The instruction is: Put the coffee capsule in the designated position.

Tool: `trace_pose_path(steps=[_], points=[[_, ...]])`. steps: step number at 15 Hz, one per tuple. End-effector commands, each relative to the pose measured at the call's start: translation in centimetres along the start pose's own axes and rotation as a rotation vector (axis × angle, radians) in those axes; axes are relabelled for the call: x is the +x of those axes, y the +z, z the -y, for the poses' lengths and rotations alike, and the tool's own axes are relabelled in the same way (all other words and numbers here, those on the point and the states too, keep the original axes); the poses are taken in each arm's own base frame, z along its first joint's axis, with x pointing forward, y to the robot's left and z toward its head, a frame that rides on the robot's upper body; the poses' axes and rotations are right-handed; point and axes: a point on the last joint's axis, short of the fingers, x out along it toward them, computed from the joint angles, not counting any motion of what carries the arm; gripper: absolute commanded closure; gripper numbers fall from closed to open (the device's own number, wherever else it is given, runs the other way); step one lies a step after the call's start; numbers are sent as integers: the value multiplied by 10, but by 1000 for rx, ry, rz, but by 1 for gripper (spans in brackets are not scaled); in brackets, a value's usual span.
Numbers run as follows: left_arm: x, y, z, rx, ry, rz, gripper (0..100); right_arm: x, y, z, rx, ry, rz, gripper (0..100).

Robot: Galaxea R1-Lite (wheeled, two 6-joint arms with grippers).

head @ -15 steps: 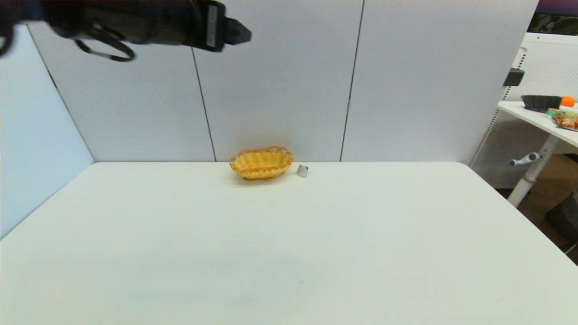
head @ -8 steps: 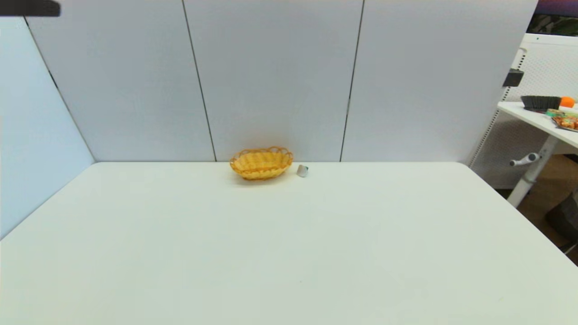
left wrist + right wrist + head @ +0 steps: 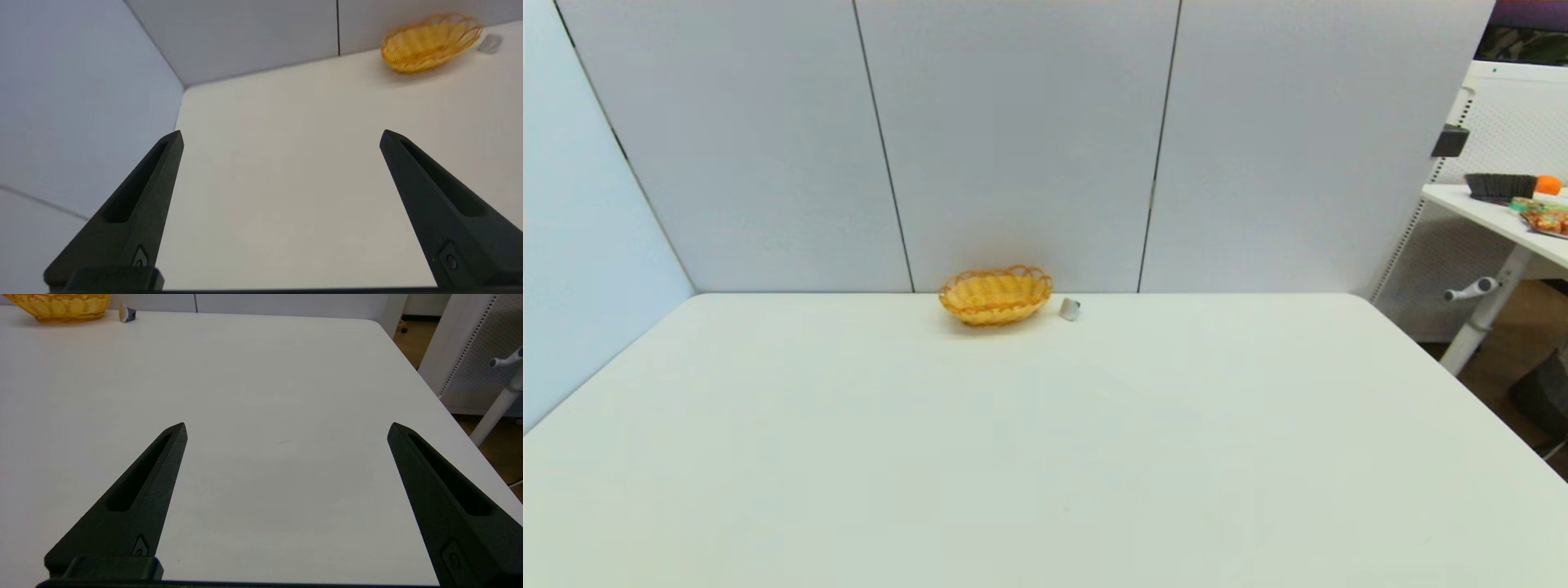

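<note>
A tiny coffee capsule (image 3: 1069,309) with a silver foil face lies on its side at the far edge of the white table, just right of the yellow-orange wicker basket (image 3: 996,294) and apart from it. The right wrist view shows the capsule (image 3: 126,312) and the basket (image 3: 61,306) far off, and the left wrist view shows the same basket (image 3: 429,41) with the capsule (image 3: 489,43) beside it. My left gripper (image 3: 281,136) and right gripper (image 3: 287,428) both stand open and empty over the near table, far from the capsule. Neither arm shows in the head view.
Grey partition panels (image 3: 1013,139) close the table's back and left sides. Past the table's right edge (image 3: 1462,392) stands another white desk (image 3: 1503,220) with a dark bowl and snacks.
A dark arm that crossed the top left of the head view has moved out of the picture. The basket and capsule have not moved.
</note>
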Motion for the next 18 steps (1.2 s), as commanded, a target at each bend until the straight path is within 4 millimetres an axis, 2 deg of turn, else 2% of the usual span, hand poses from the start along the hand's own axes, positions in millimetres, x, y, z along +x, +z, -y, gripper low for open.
trace_pose_path(steps=[1, 2, 7, 10, 14, 18], points=[[-16, -106, 17, -111, 110, 150, 0, 0, 0, 0, -1, 1, -1, 0], [-14, -128, 24, -115, 101, 147, 0, 0, 0, 0, 0, 1, -1, 0], [-11, -199, 47, -111, 22, 114, 0, 0, 0, 0, -1, 1, -1, 0], [-13, -230, 55, -116, 24, 157, 0, 0, 0, 0, -1, 1, -1, 0], [-10, -251, 61, -118, 24, 179, 0, 0, 0, 0, -1, 1, -1, 0], [-9, -251, 62, -118, -23, 201, 0, 0, 0, 0, 0, 1, -1, 0]])
